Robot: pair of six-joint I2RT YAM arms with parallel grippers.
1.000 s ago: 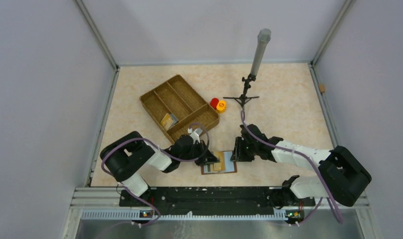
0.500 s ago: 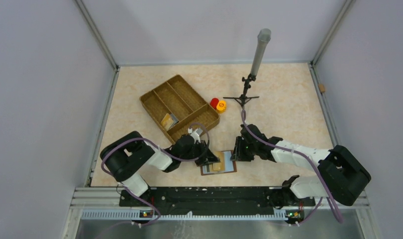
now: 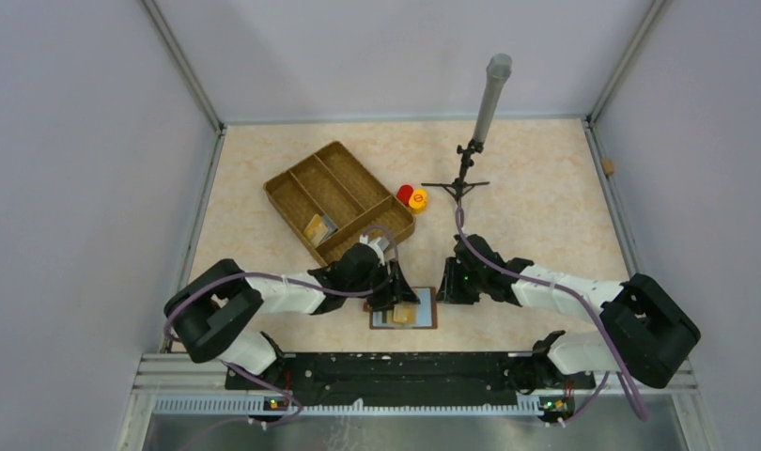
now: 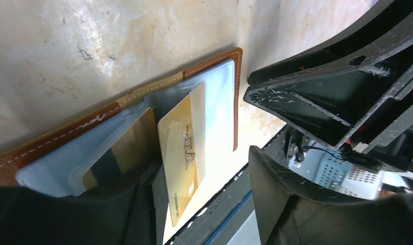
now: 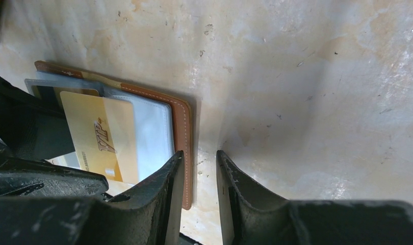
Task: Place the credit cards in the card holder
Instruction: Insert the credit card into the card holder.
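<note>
— Pale marbled bench (image 3: 536,188), seen from above. Where's the card holder?
— The card holder (image 3: 427,318) lies open and flat near the front edge, between the two hands. A gold card (image 3: 405,313) rests on it. The left hand (image 3: 394,289) hangs over the side nearest its own arm, and the right hand (image 3: 449,285) is at the opposite edge. Farther back, a wicker tray (image 3: 339,202) holds loose cards (image 3: 318,226) in one compartment. A red cap (image 3: 404,193) and an orange cap (image 3: 418,198) sit just beside the tray.
— And the left wrist view?
— The left hand's fingers stand apart, gripping nothing. The gold card lies slantwise between them, across the clear sleeves (image 4: 217,102). Whether it is inside a sleeve I cannot tell. A second card (image 4: 135,143) sits behind the plastic.
— The right wrist view?
— The right hand's fingers are a narrow gap apart, with bare bench showing between them. One finger (image 5: 163,199) lies over the holder's stitched edge and the other is over the bench. Nothing is clamped.
</note>
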